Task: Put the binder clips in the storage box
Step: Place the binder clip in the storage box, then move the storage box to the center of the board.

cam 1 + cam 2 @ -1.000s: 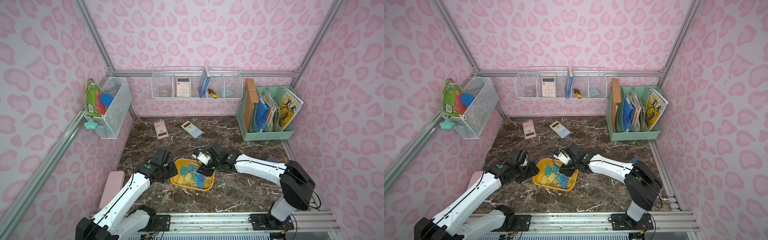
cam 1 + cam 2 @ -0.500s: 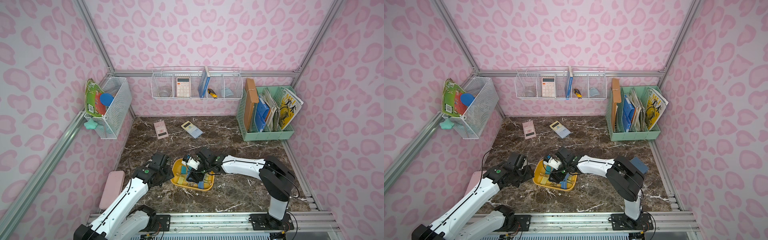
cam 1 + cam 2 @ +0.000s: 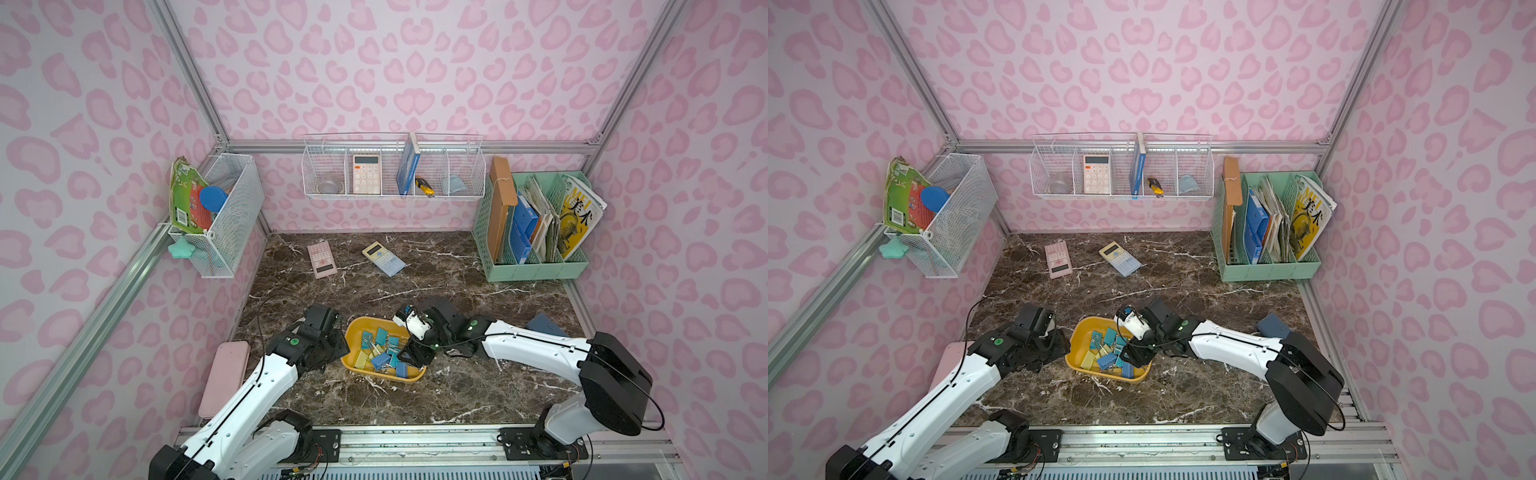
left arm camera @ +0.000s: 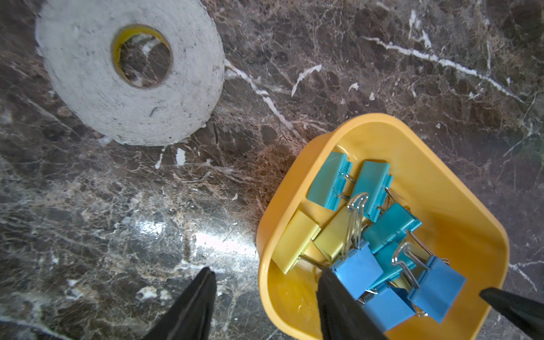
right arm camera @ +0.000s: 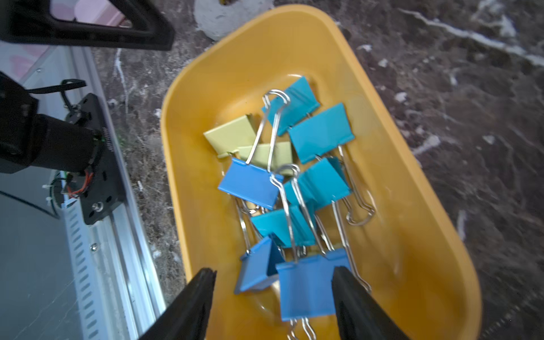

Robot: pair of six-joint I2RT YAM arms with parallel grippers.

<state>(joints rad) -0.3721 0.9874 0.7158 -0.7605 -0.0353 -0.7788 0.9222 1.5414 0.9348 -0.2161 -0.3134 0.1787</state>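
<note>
Right fingers [image 5: 188, 309] have pulled back toward the right end of the storage box [image 3: 357, 328], which sits at the near middle of the worktop [image 3: 415, 282]. They stand spread and empty above the binder clips [image 3: 382, 359], all heaped inside the box. Left fingers [image 4: 194, 309], also spread, straddle the box's left wall without gripping it. Dropping-in looks finished; next, both arms should lift clear without snagging wire handles.

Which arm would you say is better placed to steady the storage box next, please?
Left, probably: the left gripper straddles the storage box wall, one finger inside; the right gripper hangs open above the binder clips.
</note>
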